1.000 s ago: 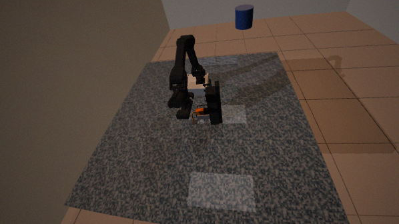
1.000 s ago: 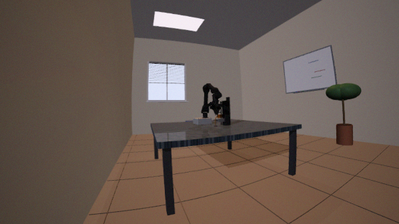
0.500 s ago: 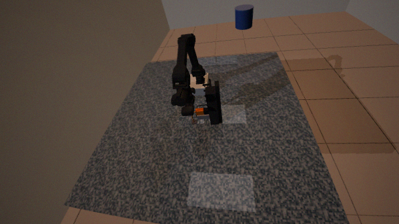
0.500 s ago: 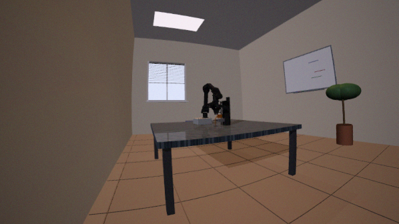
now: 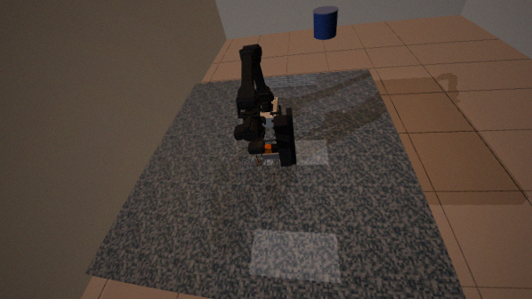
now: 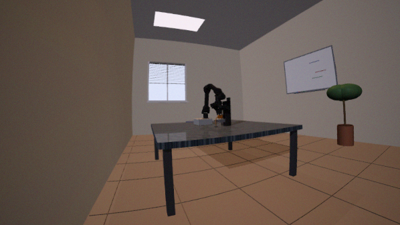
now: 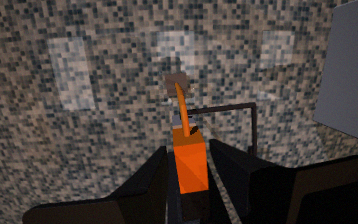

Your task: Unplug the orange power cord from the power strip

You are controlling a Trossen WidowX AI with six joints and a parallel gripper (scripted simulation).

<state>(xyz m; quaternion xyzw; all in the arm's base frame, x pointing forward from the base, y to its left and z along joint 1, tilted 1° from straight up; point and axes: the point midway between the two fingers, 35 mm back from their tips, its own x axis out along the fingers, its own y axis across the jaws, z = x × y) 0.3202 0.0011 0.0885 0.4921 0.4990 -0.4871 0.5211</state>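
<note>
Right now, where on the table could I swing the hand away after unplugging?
Free: the near half of the table, from the orange plug toward the near edge, and its left side. Crowded: around the hand, which straddles the plug, with the power strip, black post and cord close by.
</note>
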